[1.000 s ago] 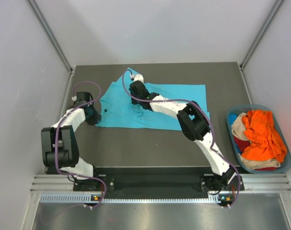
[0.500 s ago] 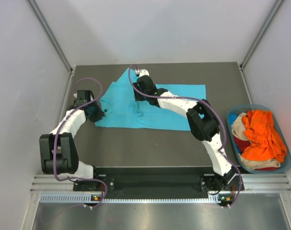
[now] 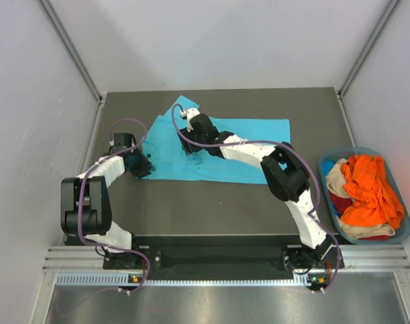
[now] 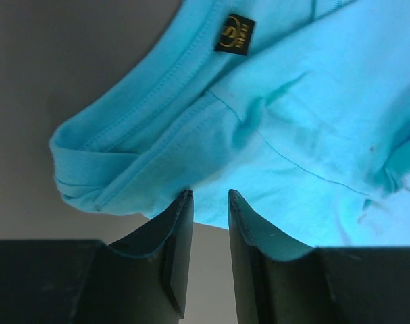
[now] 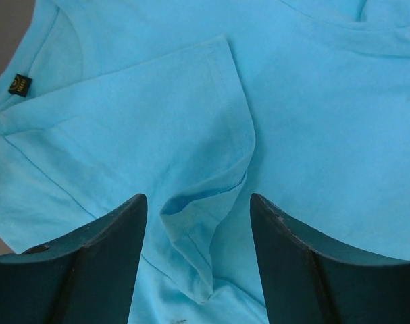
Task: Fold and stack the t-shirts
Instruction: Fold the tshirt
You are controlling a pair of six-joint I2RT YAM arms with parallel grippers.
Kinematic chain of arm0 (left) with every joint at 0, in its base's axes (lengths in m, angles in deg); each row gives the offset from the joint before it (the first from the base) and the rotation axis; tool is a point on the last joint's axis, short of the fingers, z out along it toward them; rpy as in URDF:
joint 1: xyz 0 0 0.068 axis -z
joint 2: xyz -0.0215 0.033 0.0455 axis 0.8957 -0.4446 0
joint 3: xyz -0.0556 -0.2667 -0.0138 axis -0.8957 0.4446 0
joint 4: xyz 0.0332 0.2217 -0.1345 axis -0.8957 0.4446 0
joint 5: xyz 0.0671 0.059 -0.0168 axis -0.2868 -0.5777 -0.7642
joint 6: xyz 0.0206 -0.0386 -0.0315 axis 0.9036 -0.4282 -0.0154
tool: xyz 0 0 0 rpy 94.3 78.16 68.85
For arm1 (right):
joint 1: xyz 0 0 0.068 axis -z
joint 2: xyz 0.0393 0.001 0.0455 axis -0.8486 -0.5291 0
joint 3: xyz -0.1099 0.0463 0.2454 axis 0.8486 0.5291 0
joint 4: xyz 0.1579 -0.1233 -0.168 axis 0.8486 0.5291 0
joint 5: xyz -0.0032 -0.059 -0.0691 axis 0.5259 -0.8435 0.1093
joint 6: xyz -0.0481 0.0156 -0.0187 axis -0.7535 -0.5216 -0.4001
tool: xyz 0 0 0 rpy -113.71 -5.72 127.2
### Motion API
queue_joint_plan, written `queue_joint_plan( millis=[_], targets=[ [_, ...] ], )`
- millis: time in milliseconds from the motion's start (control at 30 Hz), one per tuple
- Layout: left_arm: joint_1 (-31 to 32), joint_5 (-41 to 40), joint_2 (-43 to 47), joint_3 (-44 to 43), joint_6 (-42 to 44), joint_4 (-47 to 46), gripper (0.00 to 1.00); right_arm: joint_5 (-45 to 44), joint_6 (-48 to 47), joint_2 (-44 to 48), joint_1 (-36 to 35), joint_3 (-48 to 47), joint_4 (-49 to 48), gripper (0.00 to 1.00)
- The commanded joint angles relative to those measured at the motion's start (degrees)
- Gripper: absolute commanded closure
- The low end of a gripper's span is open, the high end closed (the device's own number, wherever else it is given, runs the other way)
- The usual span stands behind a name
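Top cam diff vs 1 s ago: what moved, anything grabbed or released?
The left gripper slid right along the turquoise t-shirt's left edge, and the shirt's near-left corner now sits further right. The right gripper swung right and away, then came back. No grab or release is visible, and both are open now. The shirt's right edge and the basket are unchanged.

we take this for a robotics lab test cell. the dark table is boxed in by plain white panels held in aluminium framing, and a slotted metal rail runs along its near edge. a left arm and a right arm, white and black, are bolted there, with purple cables looped along them. a turquoise t-shirt and a blue-grey plastic basket of shirts look like trial props.
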Motion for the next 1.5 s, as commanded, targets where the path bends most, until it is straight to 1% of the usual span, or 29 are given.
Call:
queue_joint_plan(
  millis=[0,133,233,267,300,333,367,400,467,533,600,700,867,967,1000,1100,1133,1167,1200,1233,1267,1300,1333,1400,1467],
  targets=[
    [0.10,-4.08,-0.48,-0.58,-0.45,-0.99,0.67,-0.94,-2.25,-2.22,-0.91,-1.98,-2.07,0.38],
    [0.02,-7.25,-1.18,-0.66,0.26,0.33,0.67,-2.96,-2.95,-3.36,-1.52,-2.33,-1.81,0.39],
    [0.02,-8.48,-2.06,-0.58,0.34,0.85,0.67,-5.51,-2.95,-4.07,-1.70,-2.68,-1.72,0.42],
    [0.02,-8.66,-2.41,-0.49,0.34,1.03,0.68,-6.82,-2.60,-4.07,-1.79,-2.60,-1.72,0.45],
    [0.02,-9.27,-2.41,-0.40,0.34,1.29,0.68,-9.62,-2.34,-3.90,-1.88,-2.42,-1.80,0.58],
    [0.10,-9.71,-2.50,-0.31,0.52,1.38,0.67,-11.39,-1.90,-3.63,-1.88,-1.90,-1.98,0.64],
    [0.02,-9.89,-2.42,-0.23,0.43,1.56,0.68,-12.88,-1.37,-3.28,-1.88,-1.29,-2.24,0.69],
    [0.10,-11.98,-2.33,-0.05,0.61,1.99,0.68,-15.77,-1.19,-2.06,-1.88,-0.50,-3.37,0.72],
    [0.10,-13.05,-2.15,0.04,0.87,2.35,0.67,-17.72,-0.67,-0.13,-1.61,2.05,-4.35,0.71],
    [0.10,-14.01,-2.24,0.13,0.96,2.87,0.67,-20.01,-0.14,0.94,-1.44,3.63,-4.97,0.67],
    [0.02,-14.63,-2.15,0.13,0.87,3.14,0.67,-22.73,0.56,1.47,-1.26,3.91,-4.27,0.63],
    [0.02,-16.04,-2.24,0.13,0.78,3.93,0.67,-23.97,2.23,1.38,-0.21,3.29,-2.43,0.62],
    [0.10,-19.45,-0.75,-0.57,0.87,6.12,0.67,-23.53,3.03,4.97,0.85,6.27,-2.60,0.60],
    [-0.07,-22.18,-0.48,-1.28,0.96,7.53,0.66,-20.73,3.46,8.84,1.72,7.60,-1.20,0.61],
    [-0.16,-23.93,-0.65,-1.37,1.13,8.58,0.66,-18.63,3.81,10.50,2.16,7.42,1.42,0.62],
    [-0.69,-26.31,-0.57,-2.07,1.22,10.51,0.66,-16.16,5.57,15.34,2.78,9.08,6.08,0.65],
    [-0.77,-26.67,-0.31,-2.59,1.31,10.96,0.66,-15.98,6.27,16.92,2.87,11.70,7.15,0.66],
    [-0.77,-26.67,0.83,-2.86,1.22,11.22,0.66,-15.80,7.58,20.50,3.04,13.47,8.12,0.66],
    [-0.77,-26.15,1.53,-3.12,1.14,11.75,0.66,-15.54,8.47,22.37,3.48,15.31,9.78,0.67],
    [-0.69,-23.54,2.50,-3.39,1.22,11.67,0.66,-14.93,9.09,24.30,3.92,19.42,10.49,0.67],
    [-0.69,-22.12,4.42,-3.74,1.40,11.40,0.64,-14.31,10.83,26.23,4.71,21.46,11.20,0.67],
    [-0.69,-20.54,5.40,-3.74,1.75,10.88,0.63,-12.91,11.81,29.91,6.37,23.48,12.51,0.66],
    [-0.69,-17.04,6.28,-3.91,2.18,9.92,0.63,-12.12,12.60,31.68,7.43,27.25,13.13,0.66],
    [-0.60,-14.91,7.95,-4.35,2.54,9.73,0.62,-9.58,14.19,36.17,10.06,30.61,13.92,0.65],
    [-0.51,-10.35,9.35,-3.92,2.10,6.93,0.62,-8.95,14.28,38.98,11.04,34.13,14.36,0.65]
  ],
)
